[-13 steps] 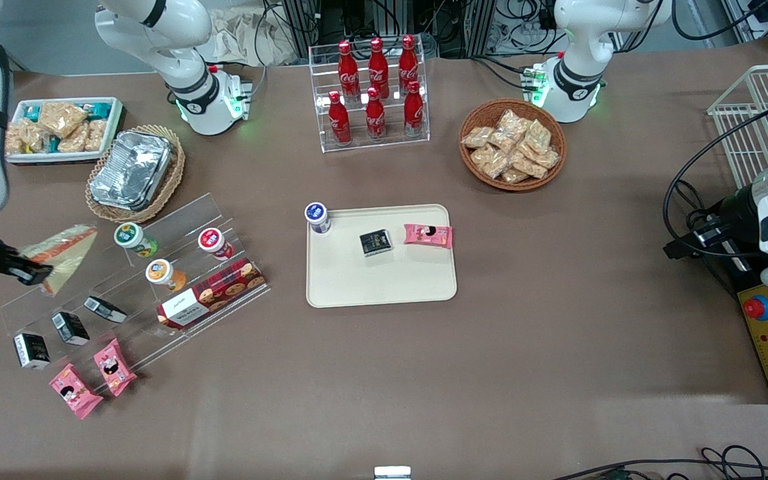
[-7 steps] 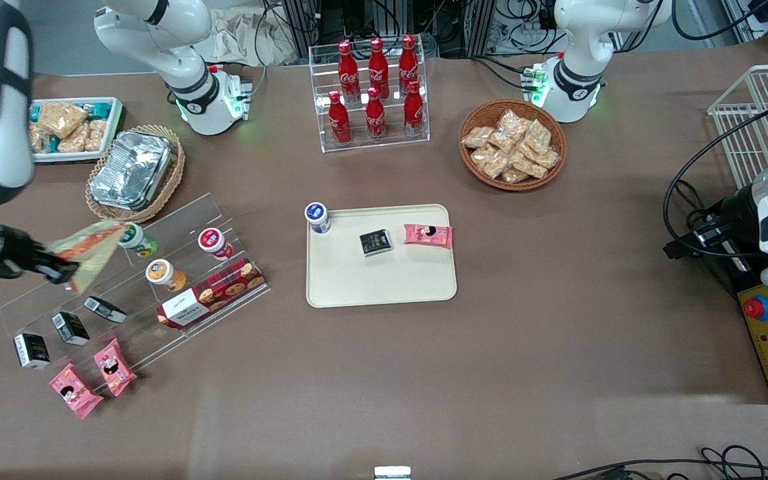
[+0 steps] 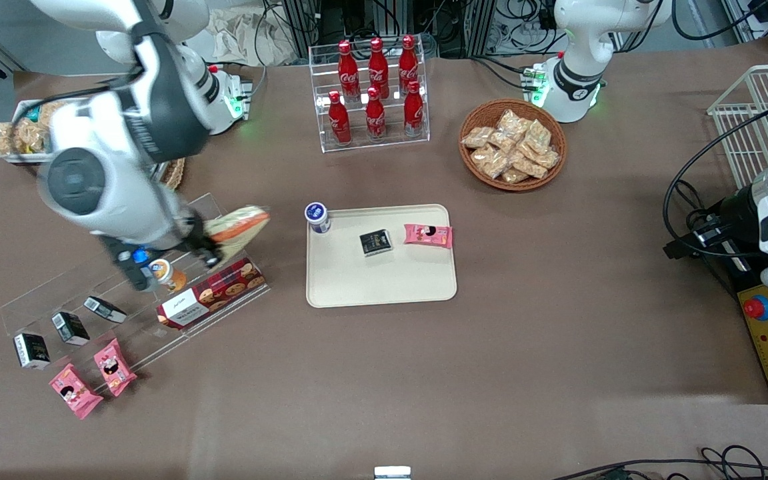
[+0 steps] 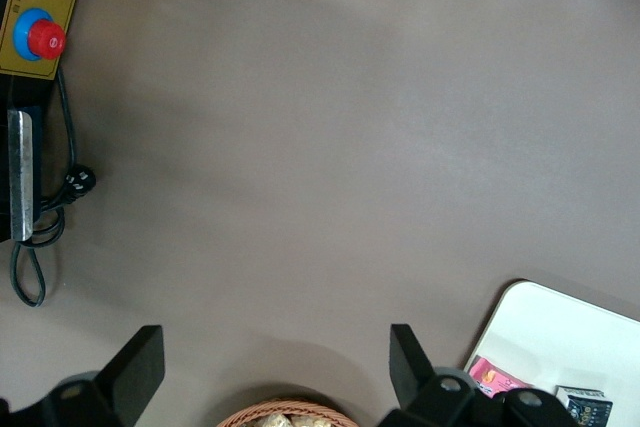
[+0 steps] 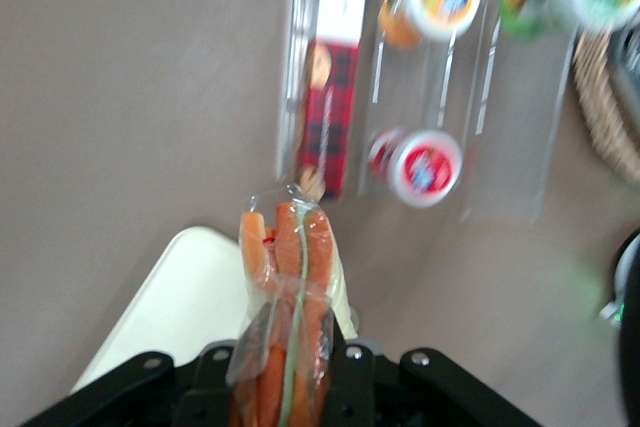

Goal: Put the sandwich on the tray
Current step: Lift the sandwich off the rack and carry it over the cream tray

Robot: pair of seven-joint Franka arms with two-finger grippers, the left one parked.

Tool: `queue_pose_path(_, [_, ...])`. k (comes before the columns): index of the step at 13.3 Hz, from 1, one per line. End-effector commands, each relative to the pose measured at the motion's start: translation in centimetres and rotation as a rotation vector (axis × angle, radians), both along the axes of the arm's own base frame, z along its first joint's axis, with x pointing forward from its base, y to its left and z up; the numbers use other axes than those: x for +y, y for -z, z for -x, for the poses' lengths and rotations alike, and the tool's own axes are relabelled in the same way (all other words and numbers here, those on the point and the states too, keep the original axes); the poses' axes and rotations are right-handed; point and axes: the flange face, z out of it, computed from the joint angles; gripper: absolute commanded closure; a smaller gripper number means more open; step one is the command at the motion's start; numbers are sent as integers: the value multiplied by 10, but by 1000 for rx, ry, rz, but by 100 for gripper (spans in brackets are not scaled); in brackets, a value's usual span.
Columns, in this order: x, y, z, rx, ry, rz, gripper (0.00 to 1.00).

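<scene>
While your gripper (image 3: pixel 214 248) clamps the sandwich (image 3: pixel 237 225) above the stepped shelf (image 3: pixel 124 293), the tray (image 3: pixel 384 280) waits. Carry and release remain.

The hand (image 3: pixel 209 248) holds the sandwich (image 3: pixel 237 225) above the stepped shelf (image 3: pixel 57 293), toward the working arm's end of the table (image 3: pixel 557 347) from the tray (image 3: pixel 384 283). A biscuit box (image 3: pixel 211 293) lies on the shelf, nearer the front camera than the sandwich.
</scene>
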Motion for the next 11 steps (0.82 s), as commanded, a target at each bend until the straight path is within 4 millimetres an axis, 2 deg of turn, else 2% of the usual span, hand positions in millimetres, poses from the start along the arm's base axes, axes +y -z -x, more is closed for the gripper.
queue_pose_path(1, [71, 44, 5, -30, 123, 20, 100])
queue_pose_path(5, [152, 119, 16, -118, 265, 15, 100])
queue_pose_path(7, [188, 154, 30, -151, 308, 19, 100])
queue_pose_path(8, [199, 162, 33, -177, 346, 7, 100])
queue_pose_path(9, [202, 172, 31, -194, 388, 0, 100])
queue_pose_path(11, [218, 193, 40, -210, 382, -2, 100])
